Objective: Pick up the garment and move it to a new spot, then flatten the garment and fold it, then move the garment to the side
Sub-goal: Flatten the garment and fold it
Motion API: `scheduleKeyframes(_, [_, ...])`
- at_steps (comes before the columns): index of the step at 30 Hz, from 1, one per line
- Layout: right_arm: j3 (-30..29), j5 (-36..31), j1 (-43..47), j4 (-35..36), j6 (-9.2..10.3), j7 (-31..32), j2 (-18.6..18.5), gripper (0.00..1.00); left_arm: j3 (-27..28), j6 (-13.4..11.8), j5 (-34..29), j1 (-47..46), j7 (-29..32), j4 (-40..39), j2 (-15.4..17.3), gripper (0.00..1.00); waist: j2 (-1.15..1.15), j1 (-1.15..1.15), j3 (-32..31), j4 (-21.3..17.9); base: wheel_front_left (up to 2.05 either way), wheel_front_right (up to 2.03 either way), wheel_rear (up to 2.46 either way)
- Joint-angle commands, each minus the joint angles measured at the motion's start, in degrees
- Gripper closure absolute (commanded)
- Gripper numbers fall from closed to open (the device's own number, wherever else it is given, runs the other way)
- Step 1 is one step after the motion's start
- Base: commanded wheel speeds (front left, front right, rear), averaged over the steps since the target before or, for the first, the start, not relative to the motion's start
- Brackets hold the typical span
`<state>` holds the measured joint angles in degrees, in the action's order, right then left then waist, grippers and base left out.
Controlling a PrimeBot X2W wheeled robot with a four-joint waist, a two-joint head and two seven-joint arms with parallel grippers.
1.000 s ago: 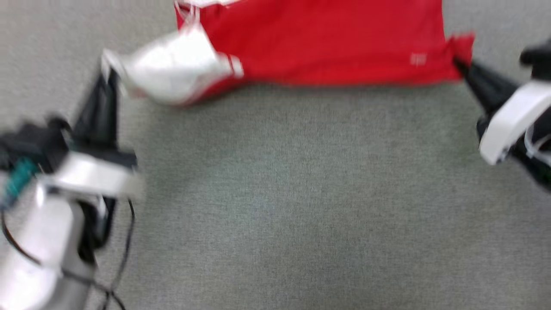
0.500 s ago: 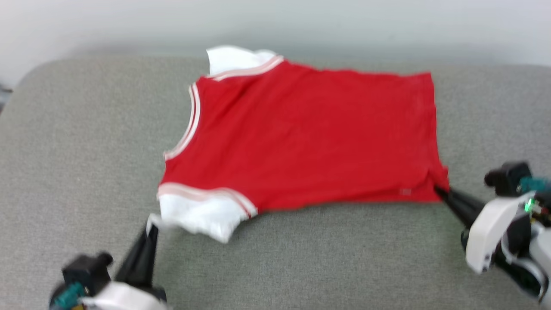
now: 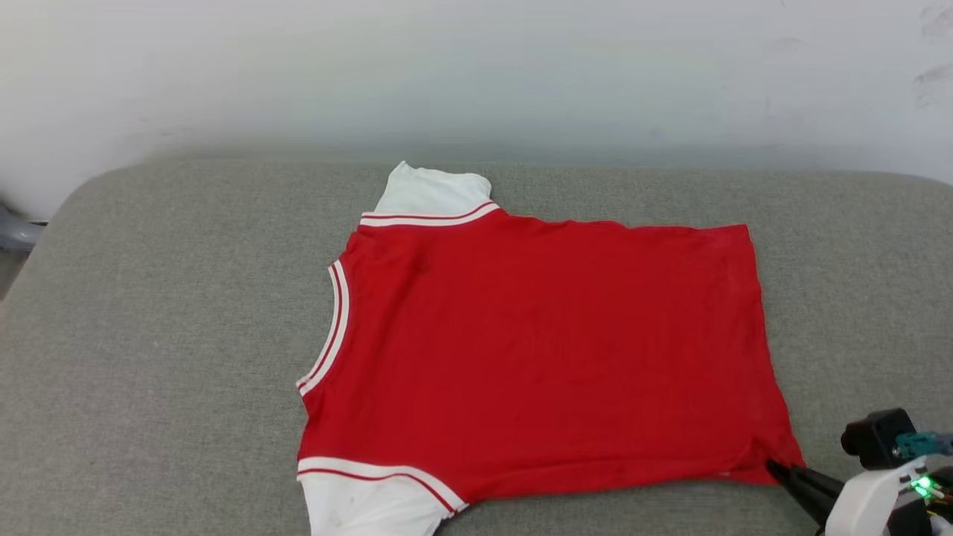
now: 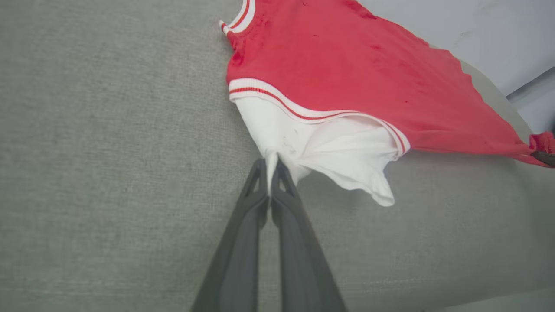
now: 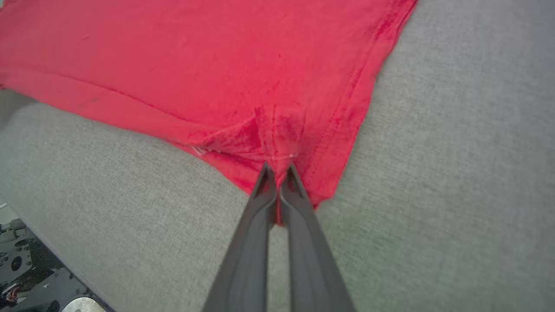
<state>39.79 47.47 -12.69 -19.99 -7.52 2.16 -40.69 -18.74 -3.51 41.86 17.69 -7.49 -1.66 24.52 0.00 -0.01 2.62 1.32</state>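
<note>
The left gripper had its two dark fingers pressed together on the gathered edge of the near white sleeve, with a pinch of white cloth standing up between the tips. The right gripper was likewise clamped, its tips closed on the bunched hem corner, where the red fabric puckered into small folds. In the head view the right gripper reached in from the lower right to that same corner, a green light glowing on its white housing.

From these two holds the red jersey T-shirt spread out flat over the grey cushion, a plain red face upward. Its neckline, edged in red-white striped trim, faced the robot's left and its hem the robot's right. The near white sleeve lay at the bottom edge of the head view; the far sleeve pointed toward the pale wall behind the cushion. In the left wrist view the shirt stretched away to the corner held by the other arm. In the right wrist view the cloth lay smooth on the cushion beyond the puckers.
</note>
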Motion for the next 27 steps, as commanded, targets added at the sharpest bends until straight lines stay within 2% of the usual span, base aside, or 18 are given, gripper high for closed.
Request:
scheduleKeyframes(1, [-0.22, 0.45, 1.89, 0.63, 0.08, 0.39, -0.51, 1.0, -0.32, 0.25, 0.66, 1.1, 0.7, -0.56, 0.02, 1.0, 0.0, 0.01, -0.25, 0.21, 0.0, 0.0, 0.0])
scheduleKeyframes(4, [-1.46, 0.48, 3.46, 1.91, 0.08, 0.65, -1.04, 1.0, -0.29, -0.47, 0.41, 1.34, 0.47, -0.95, -0.02, 1.0, 0.0, 0.01, -0.15, 0.32, 0.0, 0.0, 0.0])
scheduleKeyframes(16, [-4.8, -0.42, 0.21, 4.33, 0.07, 2.38, 1.09, 1.0, 0.05, -0.21, -4.28, -8.53, -0.89, -0.78, 1.76, 1.0, 0.0, 0.01, 1.04, -0.68, 0.0, 0.0, 0.0])
scheduleKeyframes(22, [-6.24, -0.34, -2.34, 4.9, 0.07, 2.7, 2.09, 1.0, 0.62, 0.82, -5.88, -16.92, 0.26, -0.06, 3.24, 1.0, 0.0, 0.01, 3.64, -1.9, 0.0, 0.0, 0.0])
scheduleKeyframes(27, [-7.42, -0.84, -5.32, 4.96, 0.07, 2.67, 2.46, 1.0, 0.74, 2.69, -6.8, -25.08, 1.73, 2.57, 4.66, 1.0, 0.0, 0.01, 7.69, -3.23, 0.0, 0.0, 0.0])
